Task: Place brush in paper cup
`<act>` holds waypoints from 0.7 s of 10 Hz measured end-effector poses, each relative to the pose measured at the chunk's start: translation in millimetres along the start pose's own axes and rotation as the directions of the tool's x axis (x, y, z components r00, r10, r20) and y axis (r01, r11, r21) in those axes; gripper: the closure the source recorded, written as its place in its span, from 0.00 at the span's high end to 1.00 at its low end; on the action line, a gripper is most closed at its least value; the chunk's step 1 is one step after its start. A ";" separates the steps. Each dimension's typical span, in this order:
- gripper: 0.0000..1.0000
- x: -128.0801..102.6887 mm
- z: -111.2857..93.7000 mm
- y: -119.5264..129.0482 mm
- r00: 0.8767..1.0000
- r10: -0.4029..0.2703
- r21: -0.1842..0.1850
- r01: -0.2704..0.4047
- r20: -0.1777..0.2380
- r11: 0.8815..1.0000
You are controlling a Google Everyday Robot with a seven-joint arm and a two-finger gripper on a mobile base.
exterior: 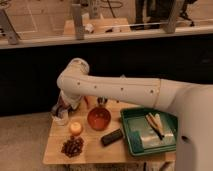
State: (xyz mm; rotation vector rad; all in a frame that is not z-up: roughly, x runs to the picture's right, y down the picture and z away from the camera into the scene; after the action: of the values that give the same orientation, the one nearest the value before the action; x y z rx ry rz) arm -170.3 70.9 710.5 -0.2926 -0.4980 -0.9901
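Our gripper [61, 111] is at the left middle of the frame, low over the white paper cup [61, 119] on the left edge of the wooden table [95, 150]. Its fingers are squeezed tight. We think they grip the brush [59, 109], a dark thing right above the cup, but we cannot see it well. If we let go too soon, the brush may tip out or knock the cup over. The orange bowl [99, 118], the yellow fruit [75, 128] and the black block [112, 137] sit close by.
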 end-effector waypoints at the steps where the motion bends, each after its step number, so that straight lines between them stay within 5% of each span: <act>1: 0.00 1.0 1.2 0.6 1.000 0.002 -0.005 -0.002 -0.005 1.000; 7: 0.00 4.3 12.3 4.1 0.999 0.002 -0.042 -0.004 -0.034 0.999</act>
State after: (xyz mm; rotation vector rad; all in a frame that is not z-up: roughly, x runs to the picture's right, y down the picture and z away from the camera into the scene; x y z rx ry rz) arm -168.2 75.5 723.2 -0.3131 -0.4460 -1.0017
